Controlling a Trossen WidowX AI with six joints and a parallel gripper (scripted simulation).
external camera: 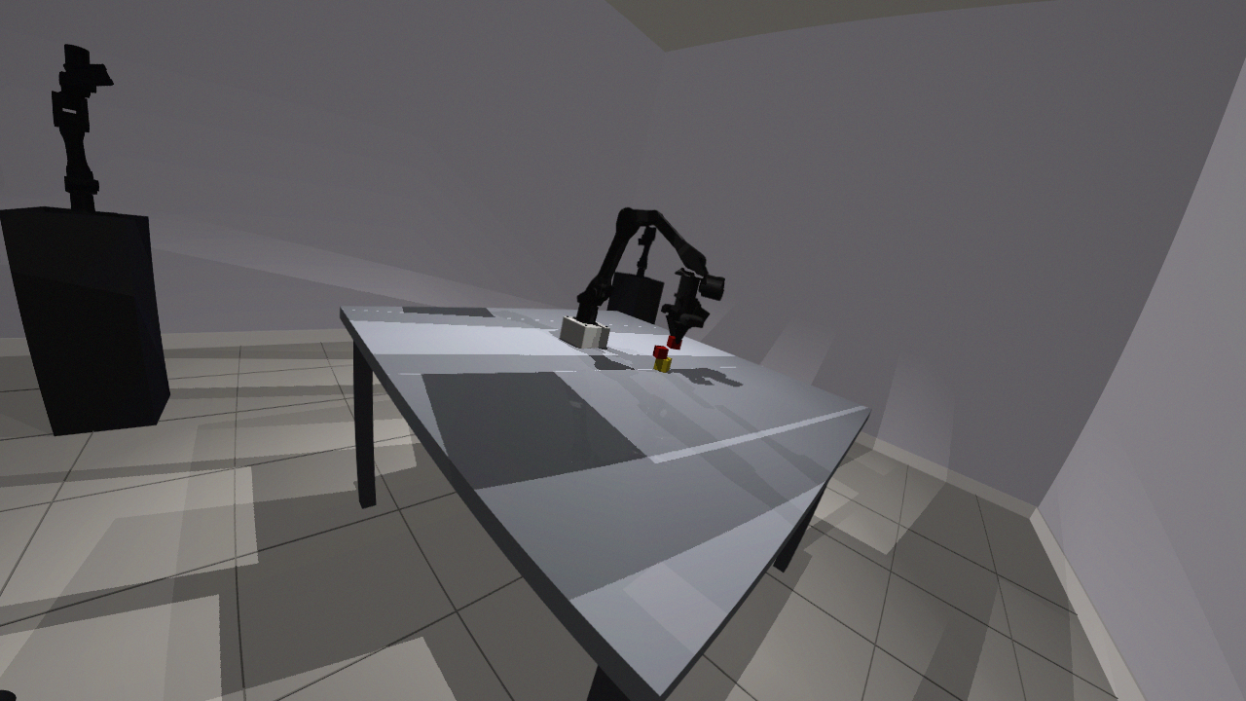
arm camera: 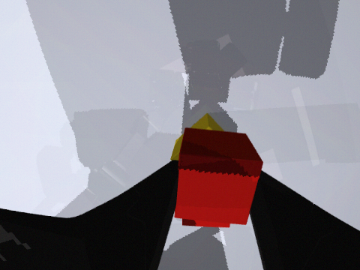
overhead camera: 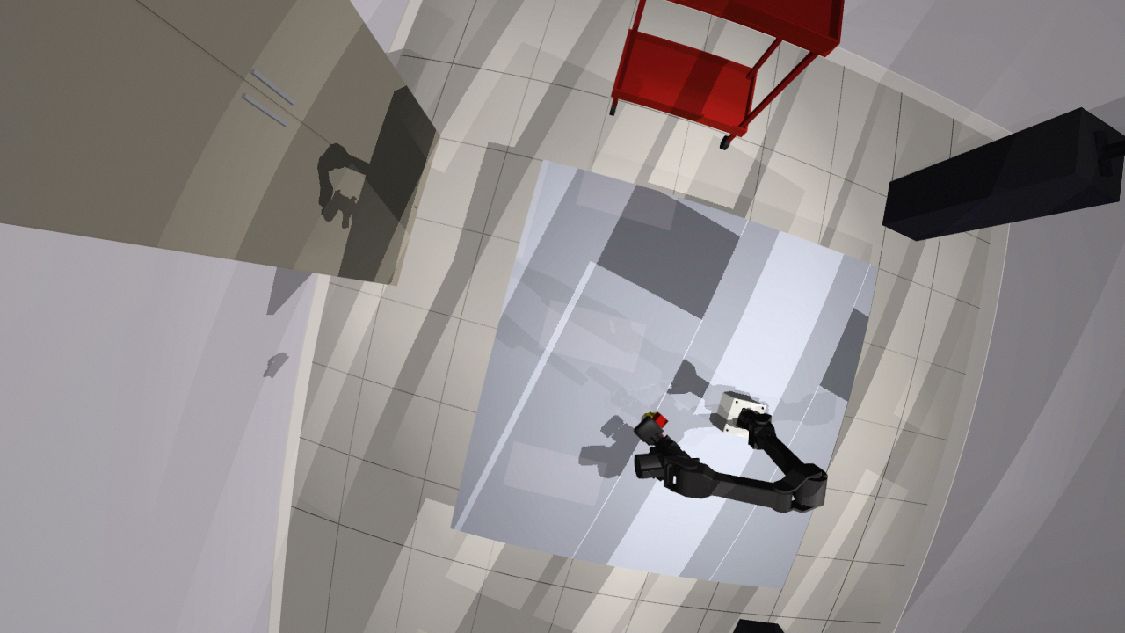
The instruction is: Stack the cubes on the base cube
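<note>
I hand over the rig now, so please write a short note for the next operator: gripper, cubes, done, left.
Gripper: shut on the second red cube, held in the air close above the stack.
Yellow base cube stands on the table; the first red cube sits on top of it.
Done: one cube placed, the other grasped.
Left: set it on the opposite corner with a small gap, release, withdraw.
</note>
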